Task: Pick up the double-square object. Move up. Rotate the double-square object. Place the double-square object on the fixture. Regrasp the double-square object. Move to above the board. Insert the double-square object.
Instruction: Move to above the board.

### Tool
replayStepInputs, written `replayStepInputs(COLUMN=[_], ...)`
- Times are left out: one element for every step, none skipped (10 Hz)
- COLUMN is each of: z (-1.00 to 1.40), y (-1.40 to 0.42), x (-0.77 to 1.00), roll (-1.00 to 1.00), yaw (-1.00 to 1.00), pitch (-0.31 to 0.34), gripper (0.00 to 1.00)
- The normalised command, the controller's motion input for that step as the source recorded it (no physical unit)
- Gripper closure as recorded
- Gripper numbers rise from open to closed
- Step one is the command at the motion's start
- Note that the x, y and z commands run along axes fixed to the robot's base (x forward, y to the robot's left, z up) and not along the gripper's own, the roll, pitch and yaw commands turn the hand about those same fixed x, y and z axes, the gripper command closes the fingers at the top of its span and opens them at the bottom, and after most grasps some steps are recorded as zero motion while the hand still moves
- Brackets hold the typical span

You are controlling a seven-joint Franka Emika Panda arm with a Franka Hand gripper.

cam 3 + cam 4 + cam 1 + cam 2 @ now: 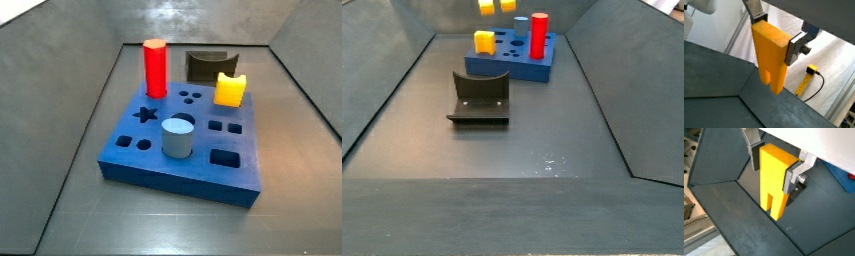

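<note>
While the end effector [774, 168] is gripping the double-square object [774, 180] between its silver fingers [794, 175] — prongs pointing down, high over the floor — the fixture [480, 97] is sitting nearer, the blue board [513, 62] lying beyond it.

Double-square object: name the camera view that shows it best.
Either wrist view. In both, the double-square object fills the frame, clamped in the pincer, its two prongs hanging down. A side view catches only the prong tips at its top edge; the side view of the board misses it.
</note>
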Motion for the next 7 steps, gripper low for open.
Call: replayStepInputs(z=[0.51, 0.36, 0.02, -0.03, -0.03, -0.04, -0.02], y=[-0.01, -0.01, -1.0, -1.0, -1.0, -1.0, -1.0], x=[-0.01, -0.01, -0.61, -0.61, -0.66, -0.7, -0.8], roll=[-0.07, -0.07, -1.0, -1.0, -1.0, -1.0, -1.0], yaw=[-0.02, 0.0, -0.05, -0.04, -0.04, -0.04, -0.05], pitch=[0.091, 0.12, -0.144, -0.16, -0.178, -0.185, -0.215], gripper=[1.0, 1.0, 1.0, 1.0, 1.0, 1.0, 1.0])
